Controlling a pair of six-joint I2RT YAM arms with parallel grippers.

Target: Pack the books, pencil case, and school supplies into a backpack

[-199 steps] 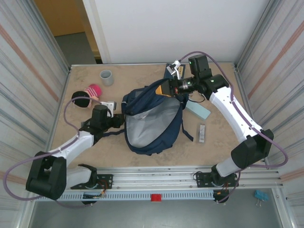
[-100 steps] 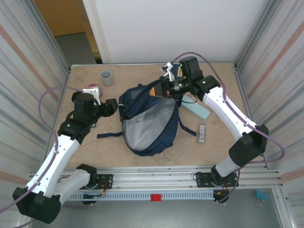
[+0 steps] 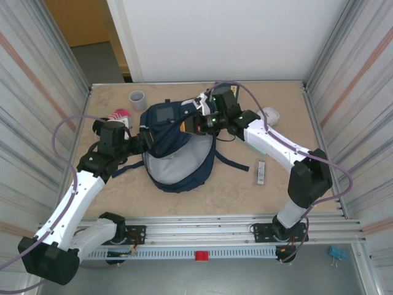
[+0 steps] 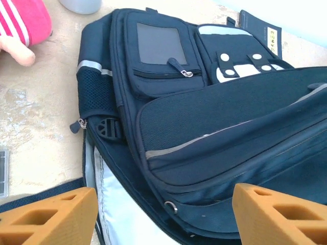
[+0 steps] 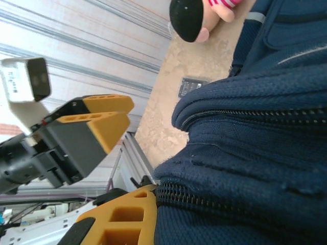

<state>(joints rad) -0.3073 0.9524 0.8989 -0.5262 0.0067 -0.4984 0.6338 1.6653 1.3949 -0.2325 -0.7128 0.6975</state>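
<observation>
Since a second ago the backpack [image 3: 166, 132] has slid toward your left gripper [image 3: 143, 140], and its flap now covers more of the grey lining. That gripper has opened and is empty, with the backpack's side just ahead of it. Your right gripper [image 3: 190, 125], arm reaching across, stays clenched on the flap's zipper edge, one finger buried in fabric. The book [image 4: 259, 31] lies beyond the backpack, partly hidden.

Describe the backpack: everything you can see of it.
The backpack is large, navy fabric, lying on the table, main compartment unzipped with pale grey lining showing. It has a zipped front pocket, white patches, a mesh side pocket, a grey stripe and dark straps. The right gripper is shut on its opening rim; the open left gripper sits at its left edge.
</observation>
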